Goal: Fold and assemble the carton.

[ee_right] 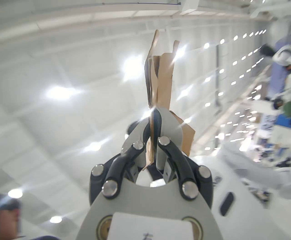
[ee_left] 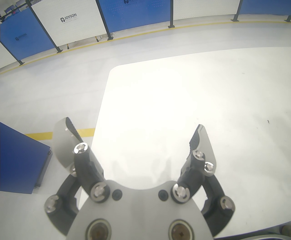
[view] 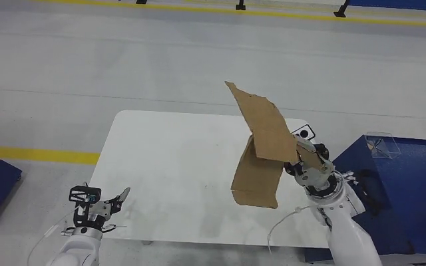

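A flat brown cardboard carton [view: 265, 143] is held up above the right part of the white table [view: 166, 173], one panel tilted upward and another hanging down toward the tabletop. My right gripper [view: 307, 159] is shut on the carton's right edge; in the right wrist view the cardboard [ee_right: 160, 84] stands edge-on, clamped in my right gripper [ee_right: 154, 122]. My left gripper [view: 116, 199] sits at the table's near left corner, away from the carton. It is open with nothing between its fingers [ee_left: 200, 141] in the left wrist view, over the bare tabletop [ee_left: 181, 95].
A blue cabinet [view: 379, 193] with a clear plastic box [view: 381, 143] on it stands to the right of the table. Another blue unit [ee_left: 20, 159] is off the table's left side. Blue and white partition panels [ee_left: 68, 20] line the far floor.
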Controlling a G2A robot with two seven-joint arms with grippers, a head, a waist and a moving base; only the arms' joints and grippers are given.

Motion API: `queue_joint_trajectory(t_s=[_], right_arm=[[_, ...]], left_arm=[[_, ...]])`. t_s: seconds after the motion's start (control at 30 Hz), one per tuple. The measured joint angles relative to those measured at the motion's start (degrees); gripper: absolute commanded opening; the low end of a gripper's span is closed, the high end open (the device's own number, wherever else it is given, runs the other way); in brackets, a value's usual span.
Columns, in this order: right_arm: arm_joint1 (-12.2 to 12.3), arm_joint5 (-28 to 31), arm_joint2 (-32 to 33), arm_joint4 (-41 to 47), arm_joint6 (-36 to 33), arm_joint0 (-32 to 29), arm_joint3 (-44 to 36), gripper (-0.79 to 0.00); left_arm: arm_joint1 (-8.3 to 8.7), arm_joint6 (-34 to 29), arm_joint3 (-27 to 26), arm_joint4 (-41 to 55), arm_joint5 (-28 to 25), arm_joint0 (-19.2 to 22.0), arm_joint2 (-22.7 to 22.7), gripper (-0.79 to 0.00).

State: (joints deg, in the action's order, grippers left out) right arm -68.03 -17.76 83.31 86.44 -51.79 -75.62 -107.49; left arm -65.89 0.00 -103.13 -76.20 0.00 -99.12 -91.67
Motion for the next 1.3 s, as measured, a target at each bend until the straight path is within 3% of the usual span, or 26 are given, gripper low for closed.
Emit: queue_joint_trajectory(t_s=[0.17,0.23,0.33,0.43,0.57,0.67,0.8,0.97,1.1,1.17,1.27,1.3], right_arm=[[-0.47,-16.93,-5.65,16.84,5.4,0.49,7.97,-0.785],[-0.62,-26.18,-9.05,25.25,10.76,0.38,12.04,-0.785],[-0.96,-35.28,-13.42,39.79,19.56,0.44,17.85,-0.785],[-1.04,-37.68,-17.39,54.09,29.39,0.94,21.0,-0.785],[-0.64,-35.94,-19.19,69.09,40.68,1.86,21.2,-0.785],[-0.27,-35.27,-18.0,72.99,44.45,1.92,19.62,-0.785],[0.2,-33.33,-13.66,73.82,44.14,1.49,16.25,-0.785],[0.85,-31.04,-5.01,68.08,40.39,0.93,9.31,-0.785],[1.04,-27.52,5.64,49.59,29.86,0.59,2.97,-0.785],[0.99,-22.35,9.41,36.3,22.73,-0.02,0.3,-0.785],[1.0,-7.77,12.37,10.76,8.43,-2.13,-2.11,-0.785],[1.02,-0.45,12.92,1.2,3.38,-2.95,-1.98,-0.785]], left_arm=[[0.0,0.0,0.0,0.0,0.0,0.0,0.0,0.0],[0.0,0.0,0.0,0.0,0.0,0.0,0.0,0.0],[0.0,0.0,0.0,0.0,0.0,0.0,0.0,0.0],[0.0,0.0,0.0,0.0,0.0,0.0,0.0,0.0],[0.0,0.0,0.0,0.0,0.0,0.0,0.0,0.0],[0.0,0.0,0.0,0.0,0.0,0.0,0.0,0.0],[0.0,0.0,0.0,0.0,0.0,0.0,0.0,0.0],[0.0,0.0,0.0,0.0,0.0,0.0,0.0,0.0],[0.0,0.0,0.0,0.0,0.0,0.0,0.0,0.0],[0.0,0.0,0.0,0.0,0.0,0.0,0.0,0.0],[0.0,0.0,0.0,0.0,0.0,0.0,0.0,0.0],[0.0,0.0,0.0,0.0,0.0,0.0,0.0,0.0]])
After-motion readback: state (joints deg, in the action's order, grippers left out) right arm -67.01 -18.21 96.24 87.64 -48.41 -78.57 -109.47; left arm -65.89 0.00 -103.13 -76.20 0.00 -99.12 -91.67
